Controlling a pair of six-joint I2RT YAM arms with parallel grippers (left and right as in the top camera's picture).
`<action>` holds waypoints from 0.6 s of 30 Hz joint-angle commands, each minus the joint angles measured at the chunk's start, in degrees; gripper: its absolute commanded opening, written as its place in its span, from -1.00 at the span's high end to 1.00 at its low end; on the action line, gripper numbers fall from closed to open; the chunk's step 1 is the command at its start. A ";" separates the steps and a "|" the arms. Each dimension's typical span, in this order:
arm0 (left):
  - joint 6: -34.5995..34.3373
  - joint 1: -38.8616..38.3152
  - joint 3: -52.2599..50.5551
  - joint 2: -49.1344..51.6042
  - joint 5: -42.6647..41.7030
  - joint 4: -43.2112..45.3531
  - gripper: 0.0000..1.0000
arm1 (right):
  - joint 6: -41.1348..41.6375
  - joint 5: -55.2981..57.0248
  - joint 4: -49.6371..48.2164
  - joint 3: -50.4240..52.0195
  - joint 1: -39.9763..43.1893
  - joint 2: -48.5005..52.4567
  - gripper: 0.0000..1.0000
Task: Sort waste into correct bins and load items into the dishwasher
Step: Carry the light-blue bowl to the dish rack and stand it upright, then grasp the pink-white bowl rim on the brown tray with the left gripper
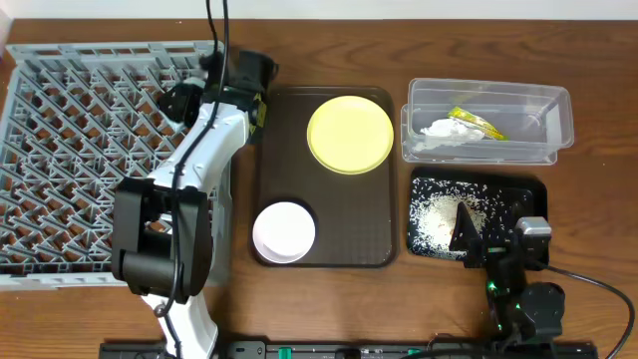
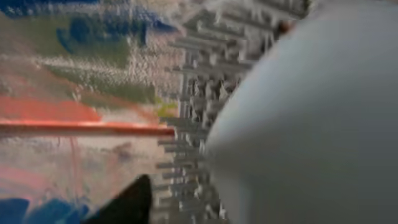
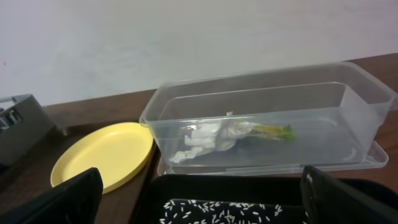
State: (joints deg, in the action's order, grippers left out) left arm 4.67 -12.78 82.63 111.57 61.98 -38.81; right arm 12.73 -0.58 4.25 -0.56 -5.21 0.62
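Risk: pale blue bowl (image 2: 311,124) tips on dish rack (image 1: 60,150) if released askew; left pincer (image 1: 187,98) width cannot be told, right pincer (image 3: 202,205) wide

From my remote station I count one grey dish rack (image 1: 70,160), one brown serving tray (image 1: 349,219), one clear tub (image 1: 560,120) and one black tray (image 1: 523,189). Dishes in view: one yellow plate (image 1: 350,135), one white bowl (image 1: 284,231), and one pale blue bowl (image 2: 311,124) close against my left wrist camera. Waste: one white tissue (image 1: 444,130), one yellow-green wrapper (image 1: 477,122) and rice grains (image 1: 434,221) too many for me to count.
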 commanded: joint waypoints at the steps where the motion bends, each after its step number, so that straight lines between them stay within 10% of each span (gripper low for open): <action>1: -8.81 -0.83 0.00 -0.79 -3.87 -3.23 -0.19 | -0.81 0.33 0.00 0.24 0.26 -0.24 -0.98; 18: -16.20 -10.23 0.00 -20.06 -57.22 -21.62 -0.30 | -0.81 0.33 0.00 0.24 0.26 -0.24 -0.99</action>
State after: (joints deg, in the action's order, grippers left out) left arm -8.25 -22.20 82.59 93.34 17.12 -57.47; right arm 12.73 -0.56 4.23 -0.56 -5.21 0.62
